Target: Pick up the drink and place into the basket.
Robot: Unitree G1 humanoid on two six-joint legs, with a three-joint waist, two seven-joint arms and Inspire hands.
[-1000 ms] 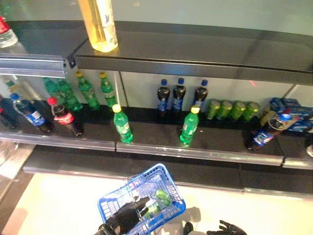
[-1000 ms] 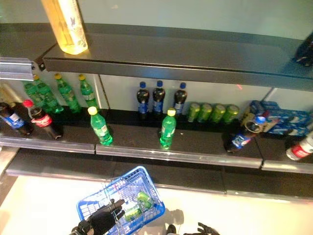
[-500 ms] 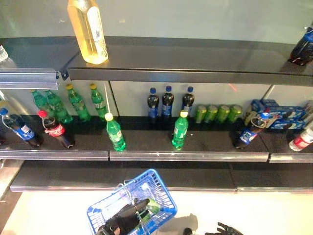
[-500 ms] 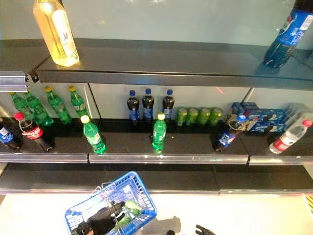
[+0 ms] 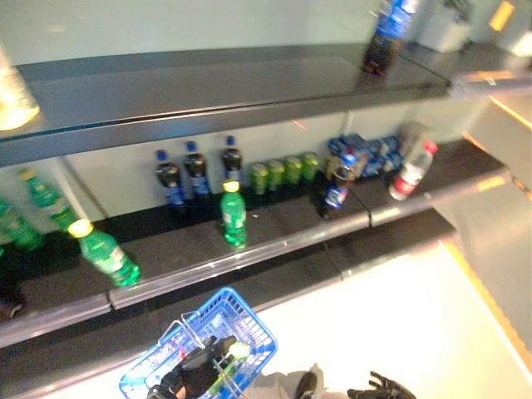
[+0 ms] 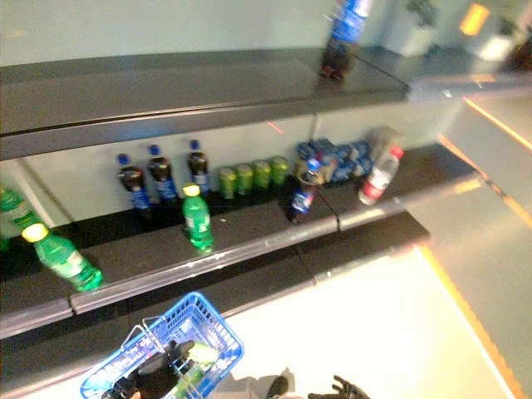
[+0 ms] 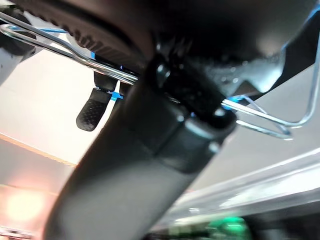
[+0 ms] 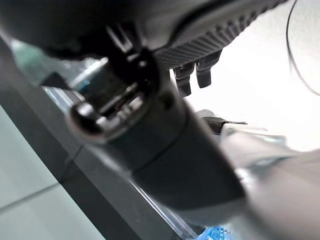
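Note:
My left hand [image 5: 195, 376] hangs low in front of the shelves, its fingers curled round the wire handle [image 7: 45, 42] of a blue basket [image 5: 249, 328]. Two green drink cans lie inside the basket, just past the fingers. At the bottom edge, to the right of the basket, my right hand [image 5: 378, 389] shows with fingers spread and nothing in it. On the middle shelf [image 5: 274, 241], a green bottle [image 5: 233, 216] stands upright above the basket.
On the middle shelf are a tilted green bottle [image 5: 104, 253], three dark cola bottles [image 5: 196, 170], green cans [image 5: 283, 172], a blue-labelled bottle [image 5: 337, 187] and a water bottle [image 5: 411, 169]. A dark bottle [image 5: 386, 33] stands on the top shelf. Pale floor lies to the right.
The whole picture has swung to the right, so the camera moved. The basket stays in my left hand with the green cans inside. The right hand stays low.

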